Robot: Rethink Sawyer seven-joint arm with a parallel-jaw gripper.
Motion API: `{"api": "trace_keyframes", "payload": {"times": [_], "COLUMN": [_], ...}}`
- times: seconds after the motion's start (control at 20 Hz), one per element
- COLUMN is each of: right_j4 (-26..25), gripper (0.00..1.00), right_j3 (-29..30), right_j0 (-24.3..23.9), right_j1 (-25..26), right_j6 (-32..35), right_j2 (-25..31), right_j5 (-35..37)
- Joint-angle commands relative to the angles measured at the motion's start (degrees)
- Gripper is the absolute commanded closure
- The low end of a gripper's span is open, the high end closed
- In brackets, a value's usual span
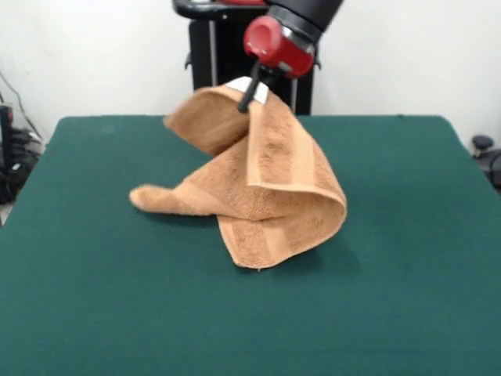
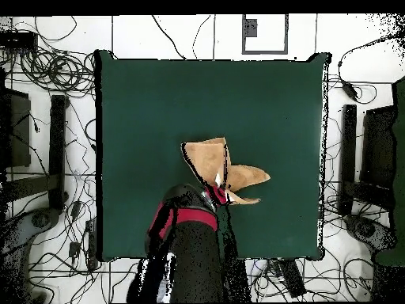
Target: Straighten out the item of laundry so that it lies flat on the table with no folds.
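Note:
The orange-tan terry towel (image 1: pixel 262 188) is held up by one edge and hangs folded over itself, its lower part resting on the dark green table (image 1: pixel 94 298). My gripper (image 1: pixel 250 98) is shut on the towel's raised top edge, where a small white tag shows. One towel corner trails left on the table in the front view. In the overhead view the towel (image 2: pixel 212 162) lies near the table's middle, just past my gripper (image 2: pixel 220 194), with the table (image 2: pixel 142 103) spreading all round. The arm hides part of the towel there.
The robot's black pedestal (image 1: pixel 227 47) stands behind the table's far edge. Cables and black stands (image 2: pixel 57 142) lie on the floor round the table in the overhead view.

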Motion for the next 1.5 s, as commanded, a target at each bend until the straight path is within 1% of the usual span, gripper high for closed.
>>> {"api": "trace_keyframes", "payload": {"times": [0.05,0.15,0.25,0.5,0.6,0.75,0.95,1.05,1.3,1.5], "right_j4": [2.01,2.08,3.71,5.23,5.69,7.45,9.58,10.93,13.25,12.90], "gripper": [1.00,1.00,1.00,1.00,1.00,1.00,1.00,1.00,1.00,1.00], "right_j3": [-2.19,-2.11,-1.51,-1.29,-1.54,-2.09,-1.62,-1.61,-3.45,-6.07], "right_j0": [3.52,5.79,7.18,10.94,12.72,14.79,18.59,21.04,26.87,31.67], "right_j1": [0.71,2.11,2.84,4.74,6.16,8.32,10.80,12.31,16.92,21.50], "right_j6": [16.40,18.99,18.73,20.78,22.23,22.32,26.78,31.24,39.23,43.66], "right_j2": [-3.98,-4.81,-4.91,-6.85,-7.63,-8.17,-10.17,-12.25,-16.87,-20.21], "right_j5": [2.82,3.63,4.76,4.62,4.46,4.24,1.12,-0.48,-0.12,3.19]}}
